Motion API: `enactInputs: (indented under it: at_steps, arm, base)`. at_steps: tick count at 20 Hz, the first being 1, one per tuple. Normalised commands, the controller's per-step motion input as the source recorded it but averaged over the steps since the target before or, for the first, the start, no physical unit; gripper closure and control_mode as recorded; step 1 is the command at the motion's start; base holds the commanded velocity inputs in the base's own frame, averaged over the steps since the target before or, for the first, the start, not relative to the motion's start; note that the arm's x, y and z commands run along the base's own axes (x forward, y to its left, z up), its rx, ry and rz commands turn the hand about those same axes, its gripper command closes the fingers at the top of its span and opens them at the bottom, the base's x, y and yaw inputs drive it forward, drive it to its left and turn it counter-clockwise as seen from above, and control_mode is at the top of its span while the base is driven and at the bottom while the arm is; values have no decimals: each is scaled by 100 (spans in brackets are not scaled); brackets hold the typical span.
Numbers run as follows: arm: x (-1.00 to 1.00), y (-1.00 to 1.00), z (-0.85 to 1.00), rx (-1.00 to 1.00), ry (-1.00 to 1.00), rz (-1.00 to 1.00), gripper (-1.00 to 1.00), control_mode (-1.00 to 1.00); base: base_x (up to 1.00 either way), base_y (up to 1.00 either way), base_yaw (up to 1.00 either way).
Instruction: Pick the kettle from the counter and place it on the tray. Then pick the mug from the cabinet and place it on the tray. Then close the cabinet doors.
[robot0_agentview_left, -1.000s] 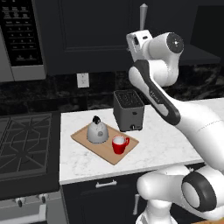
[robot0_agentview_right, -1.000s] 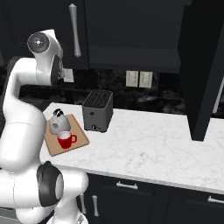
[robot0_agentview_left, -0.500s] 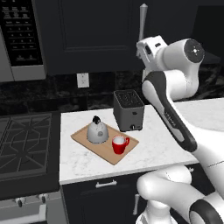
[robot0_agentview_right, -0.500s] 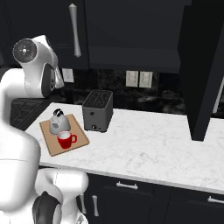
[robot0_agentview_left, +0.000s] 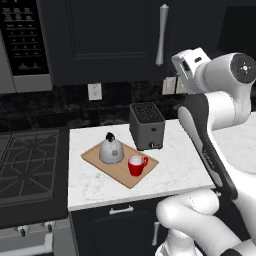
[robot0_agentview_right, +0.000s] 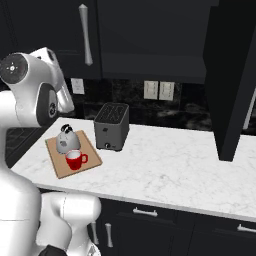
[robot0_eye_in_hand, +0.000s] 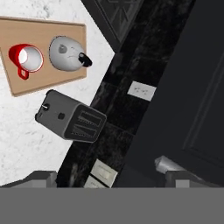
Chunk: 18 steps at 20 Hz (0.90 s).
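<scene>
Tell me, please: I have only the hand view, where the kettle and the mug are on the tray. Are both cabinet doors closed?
Observer: No. The right base view shows the right cabinet door standing open, swung out above the counter.
Operator: And the left door?
Observer: The left door looks closed in the left base view, and its long silver handle hangs upright, close beside the arm's raised hand.

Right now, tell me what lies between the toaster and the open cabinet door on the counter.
Bare white marble counter only: nothing stands between the toaster and the open cabinet door, as the right base view shows.
</scene>
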Motion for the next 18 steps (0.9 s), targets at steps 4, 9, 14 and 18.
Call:
enactInputs:
  at_steps: [4,9,14,18]
  arm:
    - [-39,-38,-2,-4,12,-1,-100,-100]
    - [-32,-53,-3,-1,10,0,-100,-100]
    - [-19,-50,0,-2,1,-8,-100,-100]
    - [-19,-56,0,-2,0,-18,-100,-100]
  base:
    - [0,0,0]
    - [0,0,0]
    - [0,0,0]
    - [0,0,0]
